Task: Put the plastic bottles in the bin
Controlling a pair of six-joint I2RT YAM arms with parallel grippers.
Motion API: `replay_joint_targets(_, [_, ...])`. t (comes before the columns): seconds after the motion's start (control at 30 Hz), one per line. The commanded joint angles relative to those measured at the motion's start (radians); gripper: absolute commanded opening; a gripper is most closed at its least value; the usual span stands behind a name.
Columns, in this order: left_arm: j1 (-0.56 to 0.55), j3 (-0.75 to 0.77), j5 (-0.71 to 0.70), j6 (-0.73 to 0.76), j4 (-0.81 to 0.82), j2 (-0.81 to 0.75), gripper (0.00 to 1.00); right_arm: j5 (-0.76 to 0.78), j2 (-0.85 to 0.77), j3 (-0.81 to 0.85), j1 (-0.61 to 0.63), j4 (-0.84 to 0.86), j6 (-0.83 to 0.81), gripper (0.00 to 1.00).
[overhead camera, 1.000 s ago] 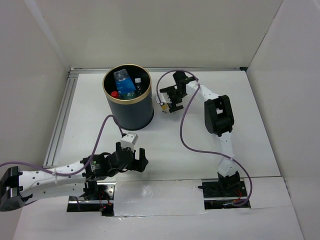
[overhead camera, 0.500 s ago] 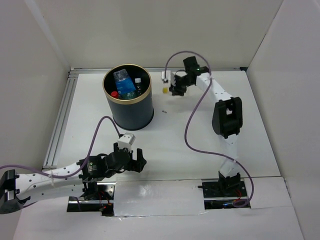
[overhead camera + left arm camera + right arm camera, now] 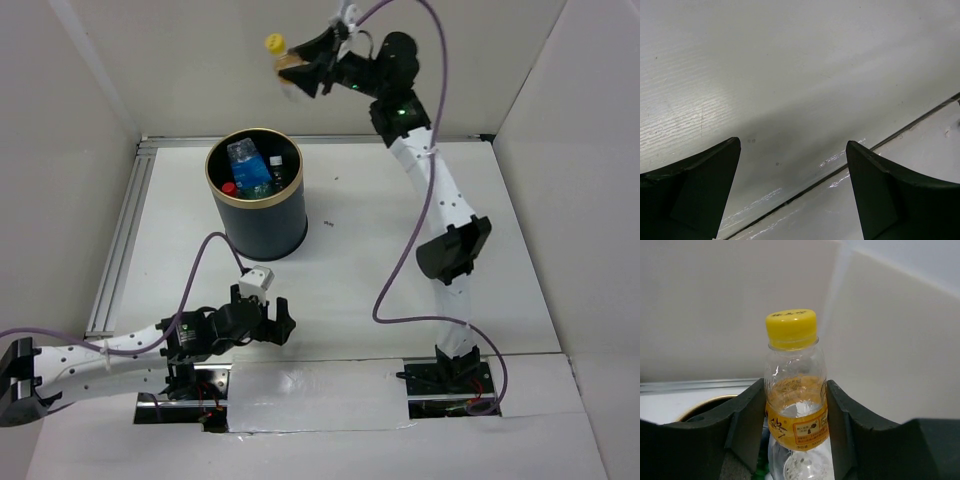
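One small clear plastic bottle (image 3: 794,390) with a yellow cap sits clamped between the right gripper's (image 3: 300,70) fingers, high in the air beyond the tall dark gold-rimmed bin (image 3: 262,220). Several other bottles (image 3: 250,165) lie inside that bin. The left gripper (image 3: 268,325) hangs wide open, low over the white table (image 3: 350,280).

Right gripper (image 3: 299,68) aloft; left gripper (image 3: 266,308) low
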Motion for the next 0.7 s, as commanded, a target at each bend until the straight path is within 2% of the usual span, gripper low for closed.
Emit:
replay_joint_targets(0.0, [0.004, -0.012, -0.011, 0.008, 0.051, -0.034, 1.00, -0.087, 0.110, 0.011, 0.116, 0.046, 0.168, 0.28])
replay_joint_targets(0.07, [0.013, -0.012, -0.011, 0.008, 0.040, -0.045, 1.00, -0.087, 0.119, -0.027, 0.139, 0.074, 0.157, 0.29])
replay_joint_targets(0.17, [0.013, -0.021, -0.011, -0.015, 0.016, -0.071, 1.00, -0.064, 0.144, -0.038, 0.151, 0.027, 0.110, 0.29])
replay_joint_targets(0.3, [0.013, -0.041, -0.011, -0.036, -0.004, -0.119, 1.00, 0.009, 0.132, -0.071, 0.141, -0.099, 0.001, 0.29])
replay_joint_targets(0.4, [0.013, -0.050, -0.011, -0.036, -0.004, -0.128, 1.00, 0.018, 0.099, -0.118, 0.128, -0.192, -0.070, 0.34])
replay_joint_targets(0.47, [0.013, -0.050, -0.011, -0.036, 0.017, -0.117, 1.00, 0.009, 0.099, -0.127, 0.119, -0.305, -0.105, 0.44])
replay_joint_targets(0.53, [0.013, -0.050, -0.011, -0.016, 0.031, -0.099, 1.00, -0.017, 0.099, -0.116, 0.119, -0.383, -0.163, 1.00])
replay_joint_targets(0.57, [0.013, -0.041, -0.011, -0.016, 0.040, -0.078, 1.00, -0.017, 0.087, -0.099, 0.119, -0.459, -0.191, 1.00])
replay_joint_targets(0.67, [0.013, -0.021, -0.002, 0.005, 0.064, -0.032, 1.00, 0.035, 0.043, -0.108, 0.128, -0.495, -0.245, 1.00])
